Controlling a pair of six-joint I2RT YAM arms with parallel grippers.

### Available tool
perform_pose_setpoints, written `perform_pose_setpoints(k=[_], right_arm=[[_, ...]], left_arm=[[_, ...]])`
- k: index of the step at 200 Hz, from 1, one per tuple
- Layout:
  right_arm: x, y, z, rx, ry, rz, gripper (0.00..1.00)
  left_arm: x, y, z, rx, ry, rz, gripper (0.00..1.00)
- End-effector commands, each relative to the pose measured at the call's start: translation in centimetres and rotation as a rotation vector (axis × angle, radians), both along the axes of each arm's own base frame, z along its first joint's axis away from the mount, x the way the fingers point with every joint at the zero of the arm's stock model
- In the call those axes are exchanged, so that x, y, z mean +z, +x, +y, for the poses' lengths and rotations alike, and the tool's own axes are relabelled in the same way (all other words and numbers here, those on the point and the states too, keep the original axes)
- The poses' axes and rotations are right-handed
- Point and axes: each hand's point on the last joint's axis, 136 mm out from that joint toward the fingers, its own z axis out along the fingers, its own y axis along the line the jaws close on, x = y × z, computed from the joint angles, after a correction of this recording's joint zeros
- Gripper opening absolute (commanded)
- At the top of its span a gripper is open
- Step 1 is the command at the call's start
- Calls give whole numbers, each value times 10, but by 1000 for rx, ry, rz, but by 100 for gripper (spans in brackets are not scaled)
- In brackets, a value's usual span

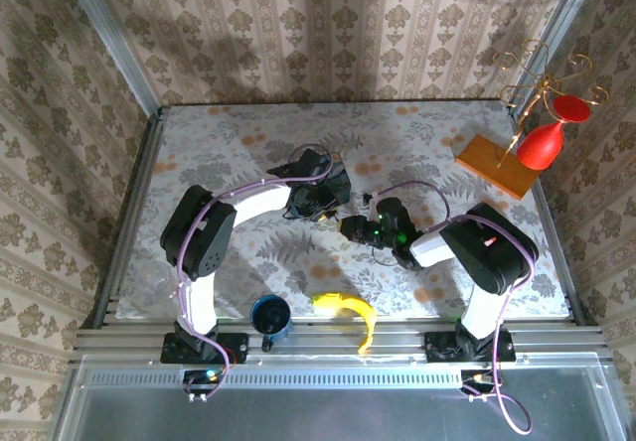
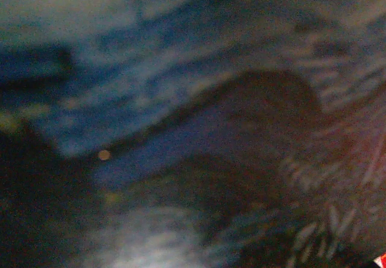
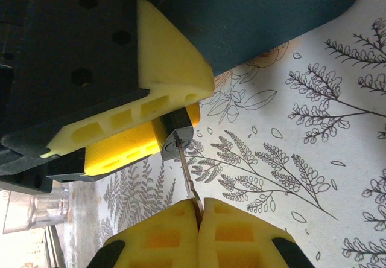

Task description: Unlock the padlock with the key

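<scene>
In the right wrist view, the padlock point(image 3: 176, 140) was seen left of centre, clamped between the yellow pads point(image 3: 174, 69) of the left jaws, which were closed on it. The key point(image 3: 187, 176) was pinched at its head by the right jaws at the bottom edge, fully closed on it, and its blade was set in the padlock's keyhole. From above, both jaws were seen together at the middle of the bench point(image 1: 199, 143). A banana point(image 1: 348, 312) and a blue cup point(image 1: 270, 314) were seen at the lower edge, and a red glass point(image 1: 542, 145) on a board point(image 1: 492, 163) at upper right. The left wrist view was blurred.
</scene>
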Motion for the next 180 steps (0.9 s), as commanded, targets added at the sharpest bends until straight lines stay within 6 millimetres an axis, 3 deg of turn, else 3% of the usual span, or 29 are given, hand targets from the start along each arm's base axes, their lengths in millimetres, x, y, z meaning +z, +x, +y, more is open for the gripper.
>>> perform_pose_setpoints(k=[1, 55, 79, 180], right_arm=[[5, 5, 9, 7, 33, -2, 0], [8, 10, 11, -11, 58, -7, 0], [12, 14, 12, -17, 70, -12, 0], [19, 28, 12, 19, 181, 43, 0]], left_arm=[[-12, -14, 0, 6, 4, 84, 7], [-12, -16, -1, 0, 5, 85, 6], [-11, -18, -3, -7, 2, 87, 0], [-7, -24, -7, -38, -18, 96, 0]])
